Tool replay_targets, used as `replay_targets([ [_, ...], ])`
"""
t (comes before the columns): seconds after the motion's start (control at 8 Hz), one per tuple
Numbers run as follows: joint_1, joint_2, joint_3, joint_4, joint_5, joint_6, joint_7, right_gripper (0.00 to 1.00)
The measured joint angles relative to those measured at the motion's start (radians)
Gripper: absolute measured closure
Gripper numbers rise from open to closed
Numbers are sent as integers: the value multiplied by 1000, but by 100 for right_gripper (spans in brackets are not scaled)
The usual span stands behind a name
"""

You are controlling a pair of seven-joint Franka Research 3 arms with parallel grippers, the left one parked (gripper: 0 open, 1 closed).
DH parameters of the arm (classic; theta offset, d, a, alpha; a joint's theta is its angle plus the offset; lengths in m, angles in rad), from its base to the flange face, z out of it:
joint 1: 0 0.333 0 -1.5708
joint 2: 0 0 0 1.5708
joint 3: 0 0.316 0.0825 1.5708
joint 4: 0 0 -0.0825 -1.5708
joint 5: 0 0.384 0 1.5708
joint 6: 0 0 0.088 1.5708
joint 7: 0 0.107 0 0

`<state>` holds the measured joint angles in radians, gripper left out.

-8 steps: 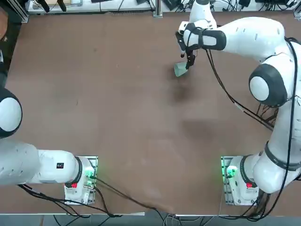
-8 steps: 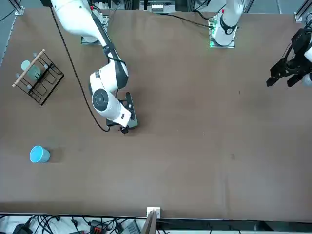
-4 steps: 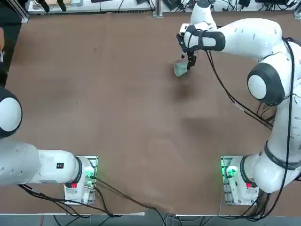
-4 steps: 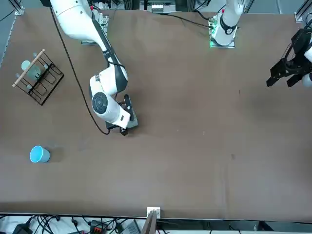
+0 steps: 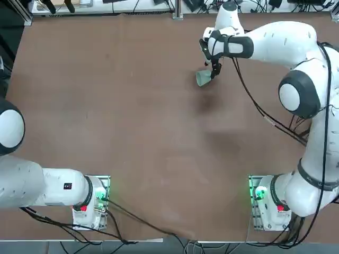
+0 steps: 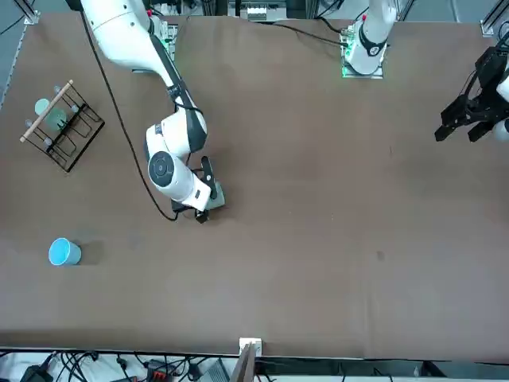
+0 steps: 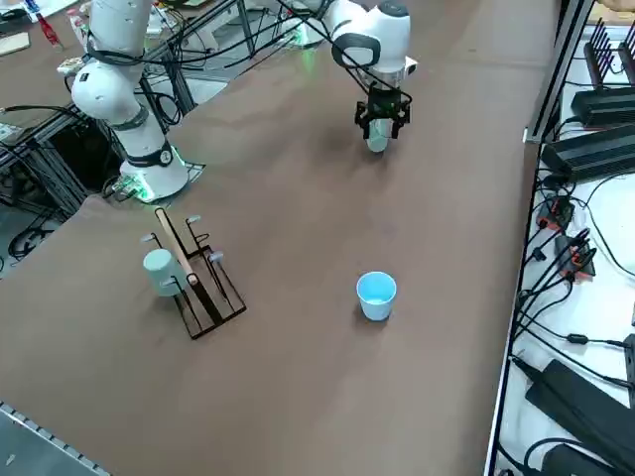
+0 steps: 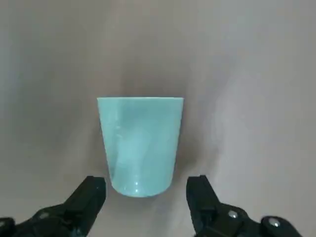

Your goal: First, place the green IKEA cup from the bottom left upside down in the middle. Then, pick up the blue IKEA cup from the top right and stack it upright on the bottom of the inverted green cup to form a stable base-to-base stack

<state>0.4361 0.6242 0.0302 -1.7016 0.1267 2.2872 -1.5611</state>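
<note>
The green IKEA cup (image 8: 140, 145) lies on its side on the brown desk (image 5: 132, 116), in the far middle part of the desk. The right hand (image 8: 145, 190) hovers over it, released, a finger (image 8: 89, 197) apart from the cup on each side. Three cups show in all: this one, the blue IKEA cup (image 7: 376, 296) upright (mouth up) well apart near the desk's right edge, and a pale aqua cup (image 7: 159, 270) hung on a wire rack (image 7: 198, 283). In the front view the wrist hides most of the green cup.
</note>
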Motion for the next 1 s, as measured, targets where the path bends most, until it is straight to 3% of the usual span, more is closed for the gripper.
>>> replay_targets([
  [1.0, 6, 31, 13, -13, 0, 34, 0, 0],
])
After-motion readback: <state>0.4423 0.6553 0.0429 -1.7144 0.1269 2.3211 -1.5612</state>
